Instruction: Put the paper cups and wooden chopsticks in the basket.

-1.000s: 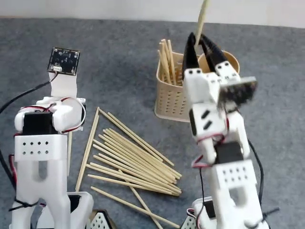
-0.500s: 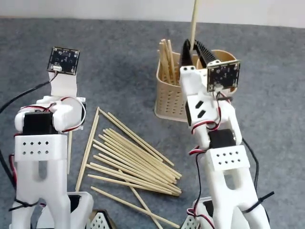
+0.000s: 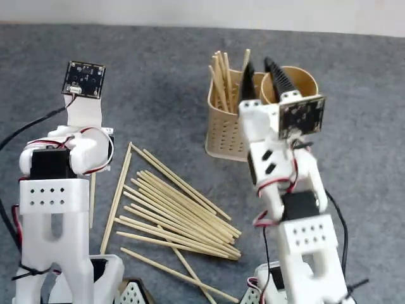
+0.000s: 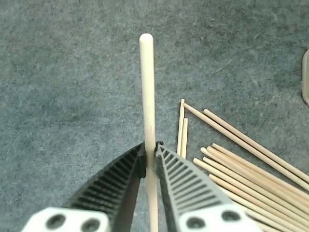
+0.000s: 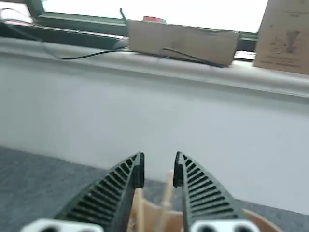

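My right gripper (image 3: 258, 64) hangs open over the tan basket (image 3: 225, 136), nothing between its fingers. Several wooden chopsticks (image 3: 223, 79) stand upright in the basket, and a paper cup (image 3: 302, 77) sits in its right side. In the right wrist view the open right gripper (image 5: 158, 170) is just above chopstick tips (image 5: 166, 193). My left gripper (image 4: 150, 151) is shut on one wooden chopstick (image 4: 147, 87), held above the grey carpet left of the pile. A loose pile of chopsticks (image 3: 171, 212) lies between the two arms.
The grey carpet (image 3: 145, 82) spreads around the basket and behind the left arm. The left arm's base (image 3: 50, 215) stands beside the pile. A white wall (image 5: 145, 111) and a window ledge with a cardboard box (image 5: 181, 41) rise behind the table.
The right gripper opened and let go of the chopstick it held upright; that chopstick dropped into the basket. The left arm stayed still.
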You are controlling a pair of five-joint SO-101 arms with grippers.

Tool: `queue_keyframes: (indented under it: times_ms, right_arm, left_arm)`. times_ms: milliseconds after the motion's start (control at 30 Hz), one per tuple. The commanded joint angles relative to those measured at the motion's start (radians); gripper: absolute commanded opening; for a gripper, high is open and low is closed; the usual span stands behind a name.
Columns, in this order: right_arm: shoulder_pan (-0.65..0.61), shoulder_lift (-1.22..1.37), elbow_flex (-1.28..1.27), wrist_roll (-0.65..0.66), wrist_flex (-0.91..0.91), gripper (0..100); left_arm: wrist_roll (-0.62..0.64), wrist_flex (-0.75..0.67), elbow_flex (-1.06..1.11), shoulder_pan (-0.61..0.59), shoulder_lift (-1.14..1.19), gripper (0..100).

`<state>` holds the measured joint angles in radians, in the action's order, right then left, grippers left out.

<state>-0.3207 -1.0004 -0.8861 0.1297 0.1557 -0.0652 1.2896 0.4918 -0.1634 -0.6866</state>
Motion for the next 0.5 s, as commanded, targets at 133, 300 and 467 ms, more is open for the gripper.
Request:
queue_keyframes:
  times_ms: [133,300,467]
  right_arm:
    - [-0.125,-0.232,-0.025,0.011,0.242,11.2]
    - [-0.168,-0.317,-0.16,0.011,0.275,11.2]
    - [-0.225,-0.414,-0.329,0.011,0.275,11.2]
  left_arm:
    - [0.008,-0.028,-0.038,0.022,-0.033,0]
    - [0.009,-0.026,-0.074,0.022,-0.033,0]
    - [0.009,-0.023,-0.125,0.024,-0.033,0]
